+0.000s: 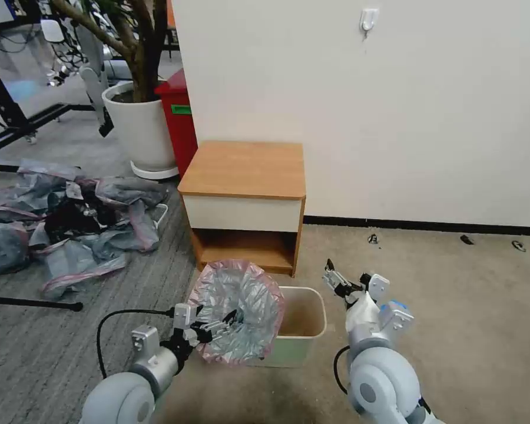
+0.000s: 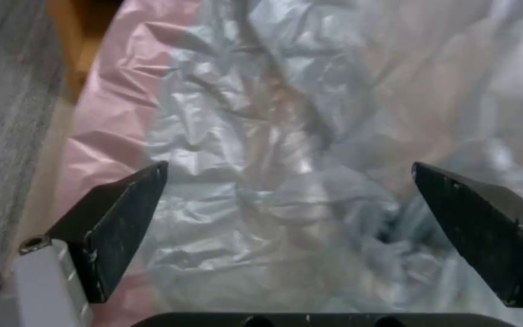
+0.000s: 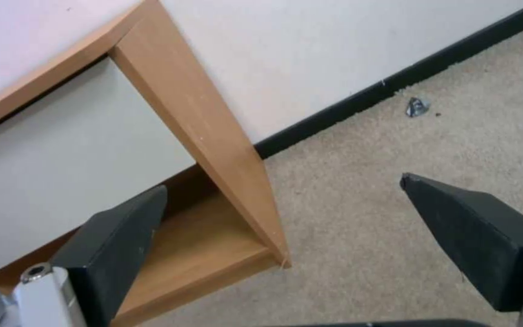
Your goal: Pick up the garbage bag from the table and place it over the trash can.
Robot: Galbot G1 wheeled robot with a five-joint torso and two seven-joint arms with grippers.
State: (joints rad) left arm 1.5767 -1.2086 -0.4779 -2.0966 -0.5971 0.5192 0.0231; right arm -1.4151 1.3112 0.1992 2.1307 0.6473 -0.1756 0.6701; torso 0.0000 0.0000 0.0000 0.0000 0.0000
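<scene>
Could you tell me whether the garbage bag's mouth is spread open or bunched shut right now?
Spread open: the garbage bag shows a wide round mouth ringed by its pink band, resting over the left part of the trash can.

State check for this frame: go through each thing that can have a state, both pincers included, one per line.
Garbage bag: off the table, mouth spread open, resting over the trash can's left end, not yet over its whole rim.
Trash can: upright on the carpet, unlined inside.
Table: top bare, drawer closed.
Left pincer: open, fingers spread inside the bag.
Right pincer: open, holding nothing, raised right of the trash can.
Heap of bags: crumpled on the floor.
</scene>
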